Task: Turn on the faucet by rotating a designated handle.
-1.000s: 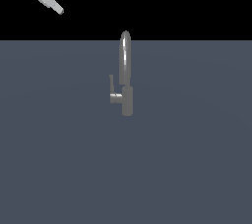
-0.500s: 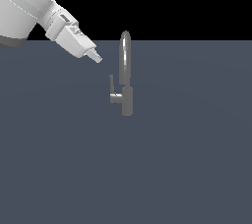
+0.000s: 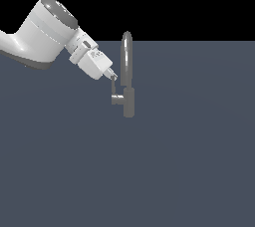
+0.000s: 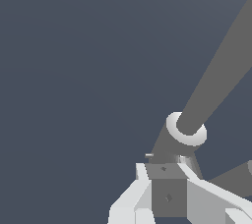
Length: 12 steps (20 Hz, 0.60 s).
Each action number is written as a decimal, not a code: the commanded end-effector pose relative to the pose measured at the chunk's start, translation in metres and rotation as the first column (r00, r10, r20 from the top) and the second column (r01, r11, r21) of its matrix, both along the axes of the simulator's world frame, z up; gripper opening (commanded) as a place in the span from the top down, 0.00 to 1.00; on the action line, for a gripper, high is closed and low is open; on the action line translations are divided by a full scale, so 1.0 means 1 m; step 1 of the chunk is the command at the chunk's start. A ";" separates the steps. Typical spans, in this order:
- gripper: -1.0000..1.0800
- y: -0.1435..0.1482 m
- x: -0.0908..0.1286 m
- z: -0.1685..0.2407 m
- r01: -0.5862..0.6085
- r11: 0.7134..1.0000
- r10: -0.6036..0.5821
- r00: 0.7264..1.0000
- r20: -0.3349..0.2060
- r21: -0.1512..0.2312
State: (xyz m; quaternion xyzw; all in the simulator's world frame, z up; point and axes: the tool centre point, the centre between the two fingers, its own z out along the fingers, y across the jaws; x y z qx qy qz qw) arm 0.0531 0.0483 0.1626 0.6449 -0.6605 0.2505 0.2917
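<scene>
Flat dark grey-blue ground (image 3: pixel 189 171) across the lower part of the exterior view, black above it. White Panda arm (image 3: pixel 42 34) entering from the exterior view's left, slanting down toward the middle. Slim grey faucet (image 3: pixel 128 79) upright near the centre of that ground: tall narrow arched spout on a thicker cylindrical base. From the base, toward the exterior view's left, a short horizontal stub ending in a thin upright stick: the handle (image 3: pixel 115 94). Gripper (image 3: pixel 113 75) at the end of the arm, just above the top of the stick, right beside it or touching; contact not clear at this size. Fingers (image 3: pixel 111 75) small and pale grey in the exterior view, gap between them not visible there. In the wrist view, faucet (image 4: pixel 216 75) very close, as a long grey bar slanting across, with a pale ring around it lower down. Gripper body (image 4: pixel 167 193) grey and white at the edge of that picture, fingertips in view, a gap between them.
</scene>
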 end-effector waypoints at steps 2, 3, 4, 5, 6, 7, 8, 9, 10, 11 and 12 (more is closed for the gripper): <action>1.00 -0.002 0.000 -0.004 0.006 1.000 -0.006 1.000 0.000 0.002; 1.00 -0.002 0.000 -0.004 0.006 1.000 -0.006 1.000 0.000 0.002; 1.00 -0.002 0.000 -0.004 0.006 1.000 -0.006 1.000 0.000 0.002; 1.00 -0.002 0.000 -0.003 0.006 1.000 -0.006 1.000 0.000 0.002; 1.00 -0.002 -0.003 -0.003 0.006 1.000 -0.006 1.000 0.000 0.002; 1.00 -0.002 -0.005 -0.002 0.006 1.000 -0.006 1.000 0.000 0.002; 1.00 -0.002 -0.008 -0.002 0.006 1.000 -0.006 1.000 0.000 0.002; 1.00 -0.001 -0.011 -0.001 0.006 1.000 -0.006 1.000 0.000 0.002; 1.00 -0.001 -0.014 0.000 0.006 1.000 -0.006 1.000 0.000 0.002; 1.00 -0.001 -0.017 0.000 0.006 1.000 -0.006 1.000 0.000 0.002; 1.00 -0.001 -0.020 0.001 0.006 1.000 -0.006 1.000 0.000 0.002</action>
